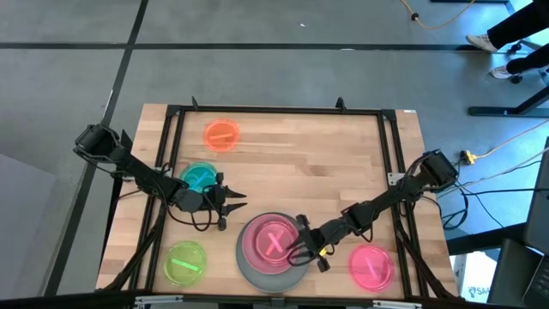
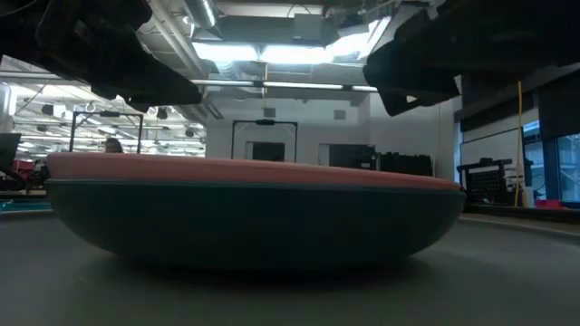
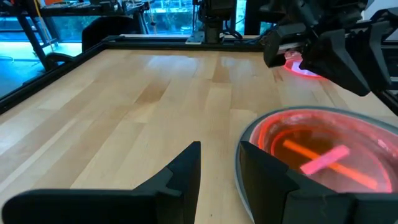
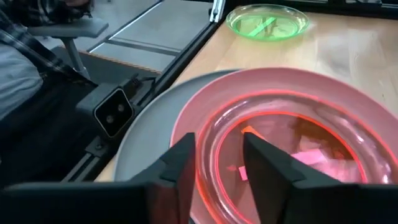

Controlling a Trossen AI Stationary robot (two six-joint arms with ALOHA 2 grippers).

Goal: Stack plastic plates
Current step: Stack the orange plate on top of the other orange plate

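Note:
A stack stands near the table's near edge: a large grey plate (image 1: 249, 264) with a pale pink plate (image 1: 255, 232) on it and a small translucent reddish plate (image 1: 273, 243) on top. In the low view a dark teal plate (image 2: 254, 226) shows under the pink one (image 2: 254, 170). My right gripper (image 1: 301, 240) (image 4: 219, 165) is open at the stack's right edge, one finger inside the small plate's rim (image 4: 210, 146) and one outside. My left gripper (image 1: 233, 206) (image 3: 219, 163) is open and hovers left of the stack (image 3: 323, 155), holding nothing. My right gripper comes at the small reddish plate's rim (image 4: 211, 134) from the table's right, slanting down, with its fingers on either side of it. I cannot tell whether they touch it. The plate lies flat on the pale pink plate (image 4: 205, 99).
Small translucent plates lie singly on the wood: orange (image 1: 221, 135) at the far left, teal (image 1: 199, 178) under my left arm, lime-green (image 1: 186, 263) (image 4: 267, 22) near left, hot-pink (image 1: 371, 265) (image 3: 298, 65) near right. A black frame (image 1: 274, 110) edges the table. Bare wood lies in the middle and far right.

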